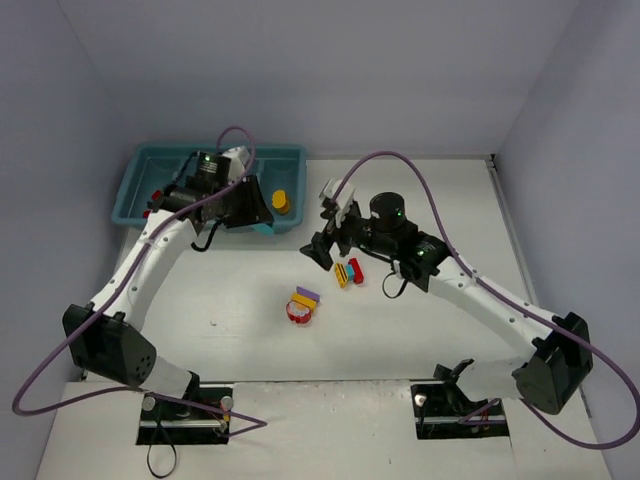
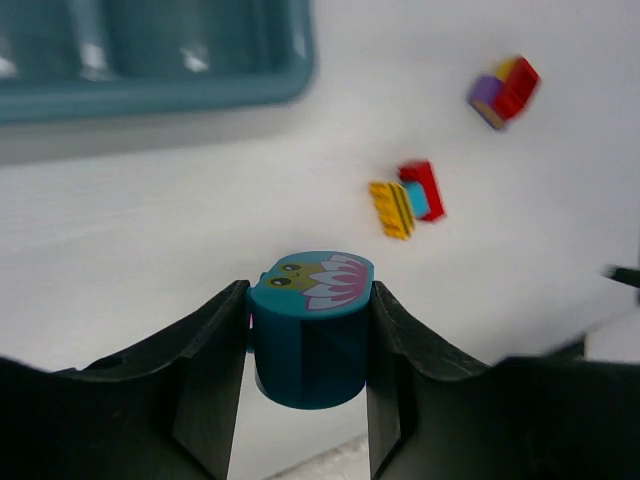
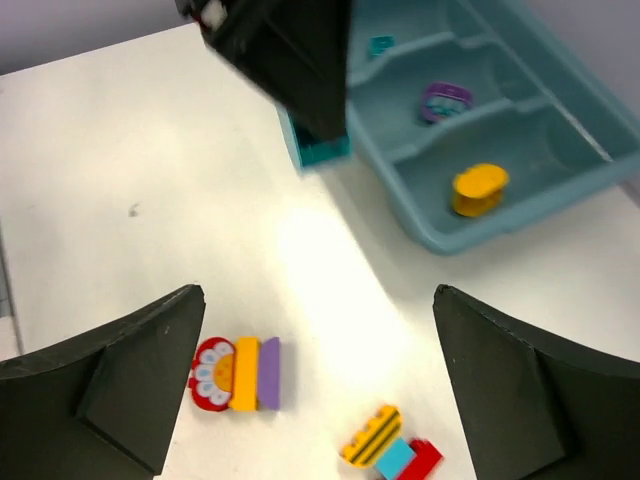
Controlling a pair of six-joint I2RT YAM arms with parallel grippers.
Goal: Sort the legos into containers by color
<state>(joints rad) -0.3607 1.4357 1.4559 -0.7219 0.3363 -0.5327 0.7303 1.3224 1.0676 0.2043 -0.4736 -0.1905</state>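
Legos are lying both in the tray (image 1: pixel 160 152) and on the table (image 1: pixel 390 345), and we are describing them from the top view unless we say otherwise. The tray is sitting toward ten o'clock on the table. A yellow piece (image 1: pixel 281 201) is resting in its rightmost compartment and a red piece (image 1: pixel 155 196) is showing at its left end. From the right wrist we are also seeing a purple piece (image 3: pixel 446 100) in the compartment next to the yellow one.

Our left claw (image 2: pixel 310 300) is gripping a teal piece (image 2: pixel 305 350), a round one with a flower print on top, its fingers pressing both sides. It is hanging just at the tray's near rim, at about five o'clock from the tray's middle.

Our right claw (image 3: pixel 318 300) is standing wide open and holding nothing, hovering above the table near the centre. A yellow-teal-red stack (image 1: pixel 349 271) is lying on the table at about five o'clock from that claw. A red-yellow-purple stack (image 1: pixel 302 306) is lying apart from it, toward seven o'clock.
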